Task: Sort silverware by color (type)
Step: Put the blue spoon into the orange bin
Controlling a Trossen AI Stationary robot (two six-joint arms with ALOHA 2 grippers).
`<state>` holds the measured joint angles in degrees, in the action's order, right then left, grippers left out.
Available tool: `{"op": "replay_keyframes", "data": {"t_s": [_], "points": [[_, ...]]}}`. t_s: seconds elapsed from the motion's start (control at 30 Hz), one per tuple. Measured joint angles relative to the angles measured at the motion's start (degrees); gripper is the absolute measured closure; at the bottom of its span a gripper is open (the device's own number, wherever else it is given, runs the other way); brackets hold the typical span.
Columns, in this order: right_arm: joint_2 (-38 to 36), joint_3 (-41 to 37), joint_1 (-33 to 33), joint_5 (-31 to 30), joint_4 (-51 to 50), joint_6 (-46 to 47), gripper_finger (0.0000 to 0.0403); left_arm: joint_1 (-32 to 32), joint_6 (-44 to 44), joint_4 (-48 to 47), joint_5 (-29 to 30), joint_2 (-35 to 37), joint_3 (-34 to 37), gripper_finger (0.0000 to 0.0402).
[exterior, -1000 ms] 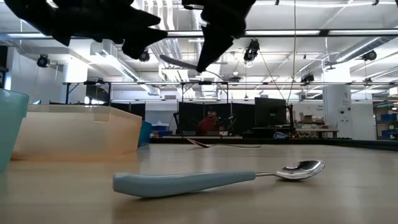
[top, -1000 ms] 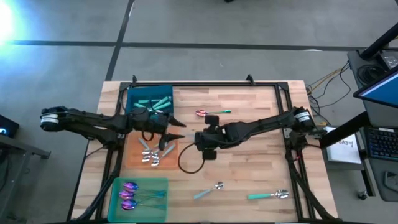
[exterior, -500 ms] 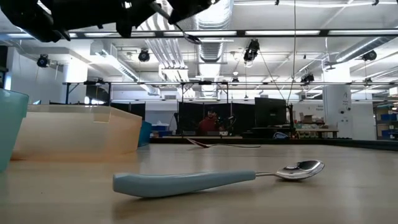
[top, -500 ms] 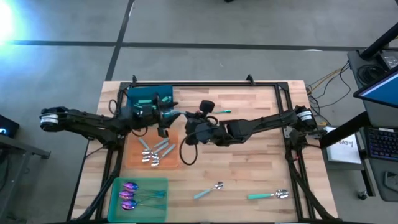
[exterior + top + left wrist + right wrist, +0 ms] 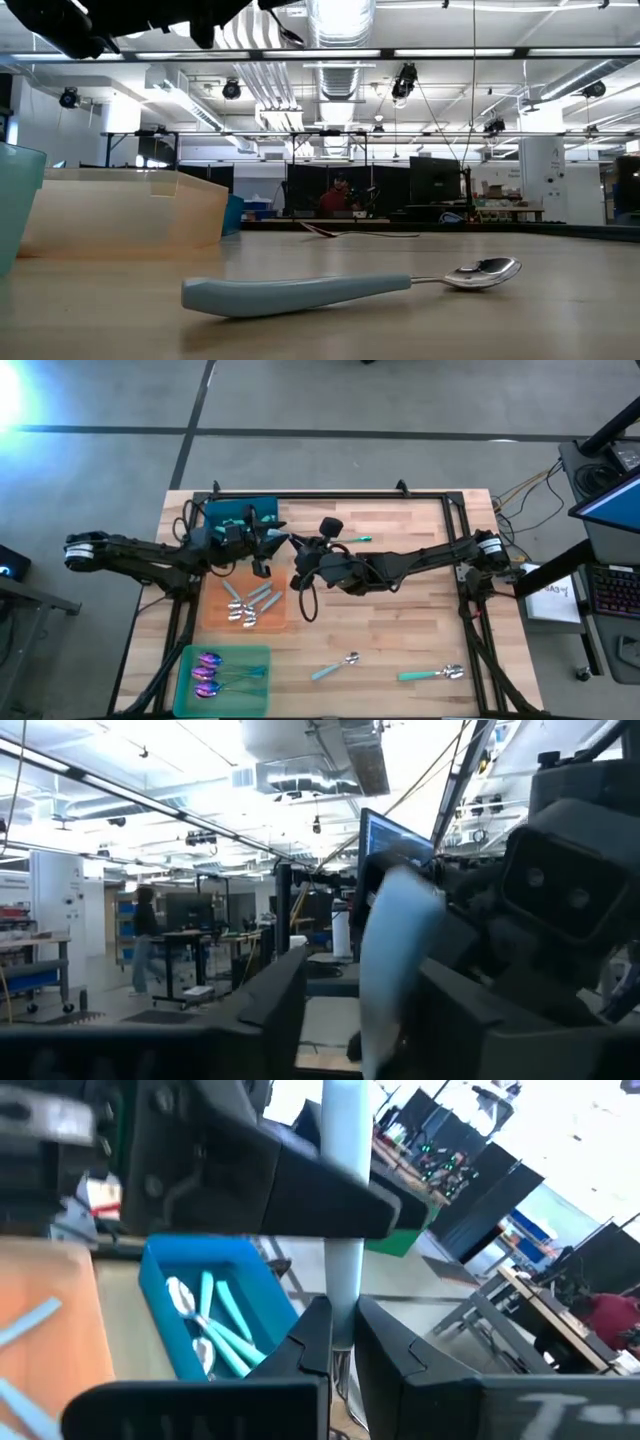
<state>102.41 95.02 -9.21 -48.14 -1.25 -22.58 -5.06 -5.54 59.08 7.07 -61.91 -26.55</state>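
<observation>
My right gripper (image 5: 300, 552) is shut on a pale-blue-handled piece of silverware (image 5: 345, 1230), held high over the table beside the far end of the orange tray (image 5: 212, 622). My left gripper (image 5: 272, 543) meets it there, open, its fingers standing on either side of the same handle (image 5: 398, 960). The head of this piece is hidden. Other silverware lies in the blue tray (image 5: 222, 512), the orange tray and the green tray (image 5: 250, 685). Two more pieces lie loose near the front edge (image 5: 335, 666) (image 5: 430, 674). My right gripper pinches the pale-blue handle (image 5: 344, 1295) between its two fingers, coming about level from the table's right. The handle sticks out past the fingertips toward the left gripper and is lifted clear of the table. My left gripper: whether its fingers (image 5: 285, 1000) touch the handle, I cannot tell.
A pink-headed piece with a green handle (image 5: 352, 539) lies on the table under the right arm. In the low view a pale-blue-handled spoon (image 5: 340, 290) lies close to the camera. The black frame (image 5: 330, 495) borders the table. A monitor and cables stand off the right edge.
My right gripper has risen from beside the orange tray and gone toward the far left, tipping from pointing down to about level, with the pale-blue-handled piece in it. My left gripper has lifted off the orange tray and tipped upward to meet it.
</observation>
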Motion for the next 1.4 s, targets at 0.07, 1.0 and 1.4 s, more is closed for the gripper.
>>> {"op": "replay_keyframes", "data": {"t_s": [0.07, 1.0, 1.4], "points": [[0.0, 0.0, 0.0, -0.2, 2.1, -0.9, 0.0390, 0.0, 0.1, 0.1, -0.1, 0.0, 0.0, 0.0292], [-2.2, 0.0, -1.0, -9.9, -0.1, -7.6, 0.0248, -3.2, -0.1, -2.5, 0.0, 0.2, 0.0, 0.0390], [-7.3, 0.0, -2.9, 19.8, -45.9, 45.6, 0.0241, -5.9, 7.5, -55.7, -10.3, -2.1, -14.9, 0.0390]]}}
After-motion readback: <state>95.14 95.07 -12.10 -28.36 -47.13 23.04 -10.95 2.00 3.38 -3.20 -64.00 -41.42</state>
